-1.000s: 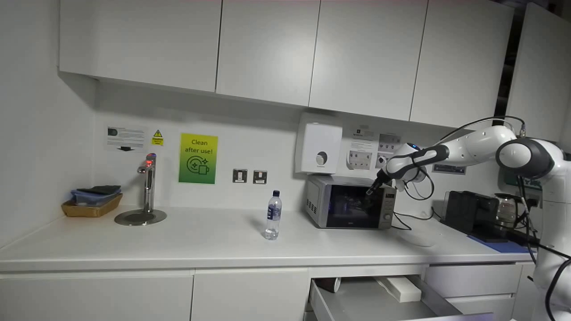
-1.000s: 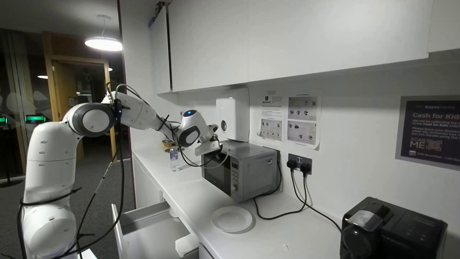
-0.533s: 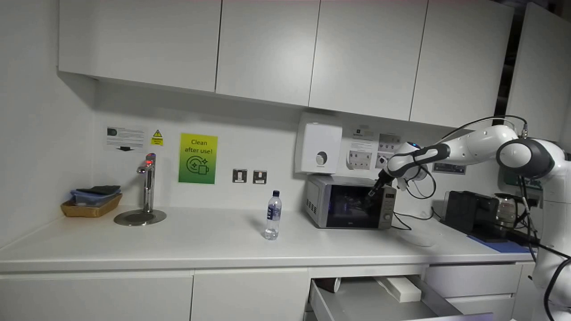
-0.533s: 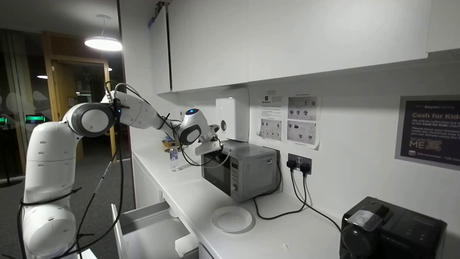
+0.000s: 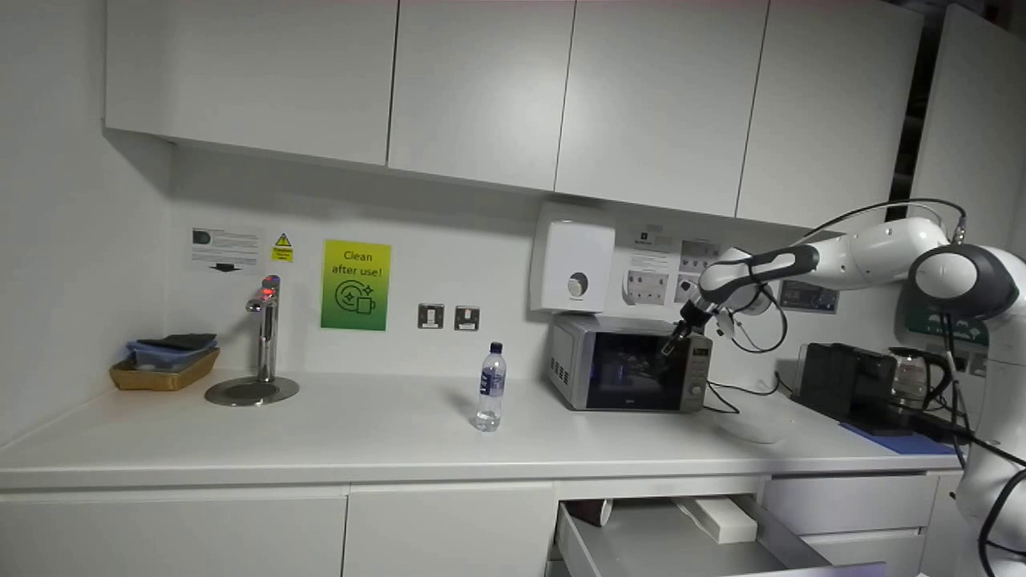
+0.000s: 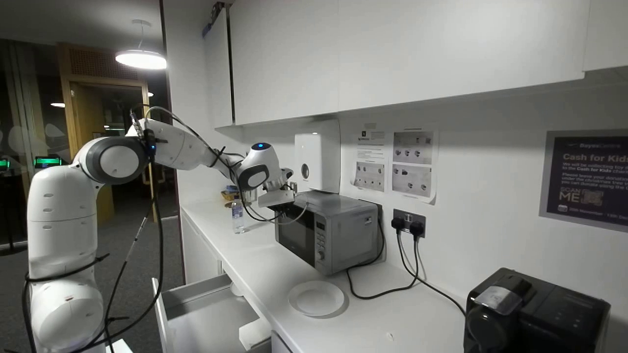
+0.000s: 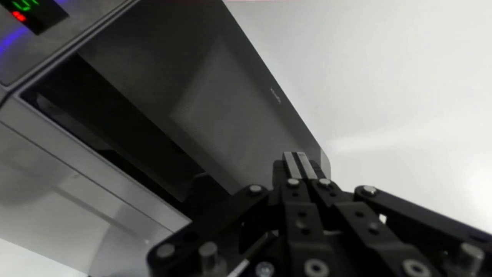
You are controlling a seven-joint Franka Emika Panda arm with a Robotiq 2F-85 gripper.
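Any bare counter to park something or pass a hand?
Widest: counter between tap and bottle. Narrower, probably fine for a hand: bottle to microwave. Crowded: the microwave's front, where the shut claw hangs, and its side away from the bottle, with plate, cords and coffee machine.

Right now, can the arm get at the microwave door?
Likely yes: the shut tool hangs in front of the microwave door, with nothing visible between them; whether they touch is unclear.
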